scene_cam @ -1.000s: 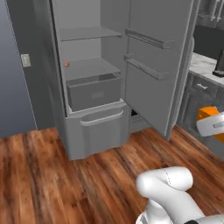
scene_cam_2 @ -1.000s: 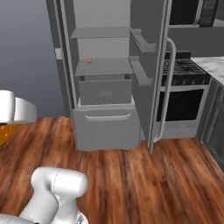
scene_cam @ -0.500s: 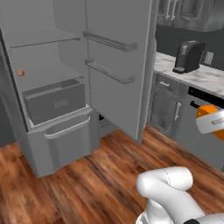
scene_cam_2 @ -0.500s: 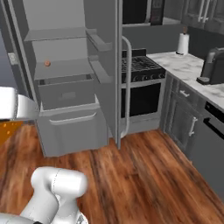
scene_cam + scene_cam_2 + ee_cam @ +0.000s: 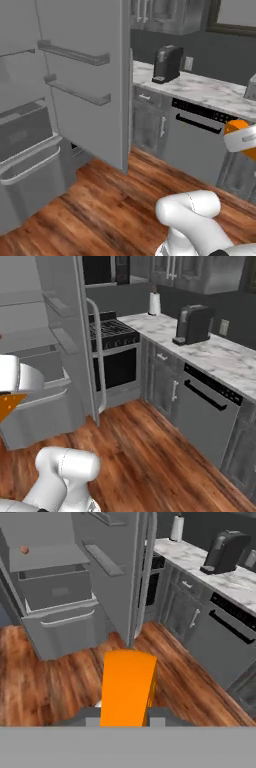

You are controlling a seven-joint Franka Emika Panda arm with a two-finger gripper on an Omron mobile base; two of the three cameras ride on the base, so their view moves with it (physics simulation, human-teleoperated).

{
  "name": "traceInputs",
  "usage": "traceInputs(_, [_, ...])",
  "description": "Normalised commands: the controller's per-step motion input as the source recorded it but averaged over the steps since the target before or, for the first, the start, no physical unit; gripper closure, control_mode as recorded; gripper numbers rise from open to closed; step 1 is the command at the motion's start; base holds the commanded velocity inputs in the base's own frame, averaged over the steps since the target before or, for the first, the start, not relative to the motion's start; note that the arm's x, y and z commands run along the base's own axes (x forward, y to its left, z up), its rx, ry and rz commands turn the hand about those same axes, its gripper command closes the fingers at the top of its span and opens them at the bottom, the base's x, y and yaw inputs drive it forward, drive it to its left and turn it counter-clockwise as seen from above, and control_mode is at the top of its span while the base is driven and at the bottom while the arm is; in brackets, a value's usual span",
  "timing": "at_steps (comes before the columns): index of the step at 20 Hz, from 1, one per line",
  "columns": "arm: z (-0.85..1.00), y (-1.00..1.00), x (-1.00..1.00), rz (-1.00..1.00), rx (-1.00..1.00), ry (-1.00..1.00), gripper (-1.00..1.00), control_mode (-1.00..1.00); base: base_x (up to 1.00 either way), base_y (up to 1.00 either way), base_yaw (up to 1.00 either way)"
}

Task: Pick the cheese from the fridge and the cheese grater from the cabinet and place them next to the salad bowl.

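Both base views are swinging rightward since the earlier frames (the base itself is turning, so the fridge point(image 5: 45, 125) is sliding toward the left edge while the marble desk point(image 5: 220, 358) is coming into the middle). Between the jaws the cheese point(image 5: 127, 687) is sitting as an orange block, and the gripper point(image 5: 125, 714) is clamping it from both sides, with the two dark fingertips point(image 5: 162, 716) showing at its lower corners in the hand view. In the left base view the cheese is peeking out as an orange edge at the far right, beside the dishwasher point(image 5: 192, 142); in the right base view an orange corner of it is hanging at the left edge below the white hand. The fridge door point(image 5: 85, 75) is standing open, with its door racks facing the room. A small reddish ball point(image 5: 24, 549) is resting on a fridge shelf. On the desk a dark coffee machine point(image 5: 192, 323) is standing, and a paper towel roll point(image 5: 154, 303) is standing farther back near the stove point(image 5: 112, 336).
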Motion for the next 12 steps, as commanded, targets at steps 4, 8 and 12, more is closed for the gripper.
traceInputs(4, [0.0,0.0,0.0,0.0,0.0,0.0,1.0,1.0,-0.03,-0.86,-0.66])
traceInputs(8, [0.0,0.0,0.0,0.0,0.0,0.0,1.0,1.0,0.0,-0.02,-1.0])
traceInputs(12, [0.0,0.0,0.0,0.0,0.0,0.0,1.0,1.0,0.0,0.0,-1.0])
